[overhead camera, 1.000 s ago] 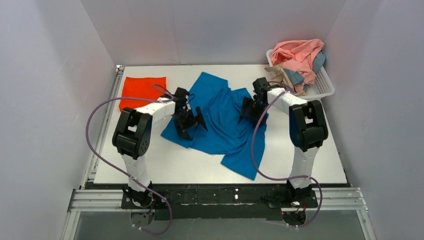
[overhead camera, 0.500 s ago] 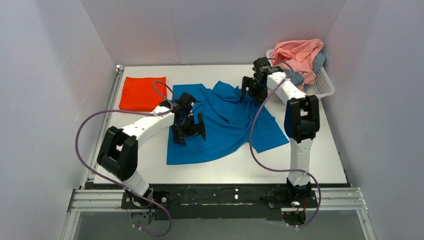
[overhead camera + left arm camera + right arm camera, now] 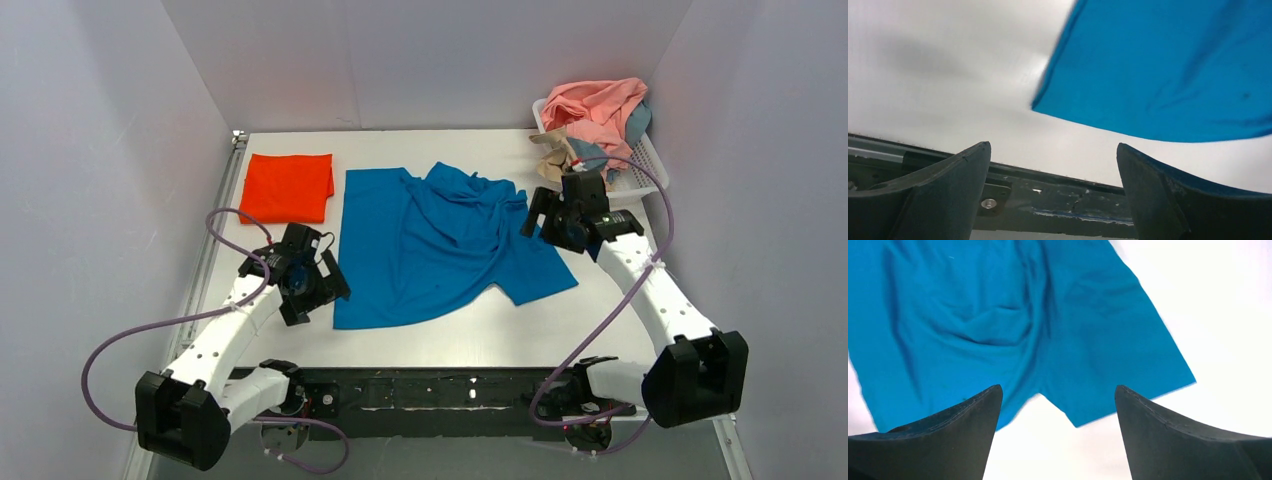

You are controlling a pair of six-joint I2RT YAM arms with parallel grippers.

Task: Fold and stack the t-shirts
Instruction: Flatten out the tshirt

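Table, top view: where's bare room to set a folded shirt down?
Free: the near strip between the blue t-shirt and the table edge, and the far strip behind it, between the orange-red t-shirt and the basket. Crowded: the far right corner, by the heaped basket and right gripper.

You have a white tabletop (image 3: 620, 300) boxed by pale walls (image 3: 430, 60) on three sides. At its far right corner sits a white lattice basket (image 3: 650, 168) (plastic, open-weave sides). Along its near edge runs a dark metal rail (image 3: 450, 392).
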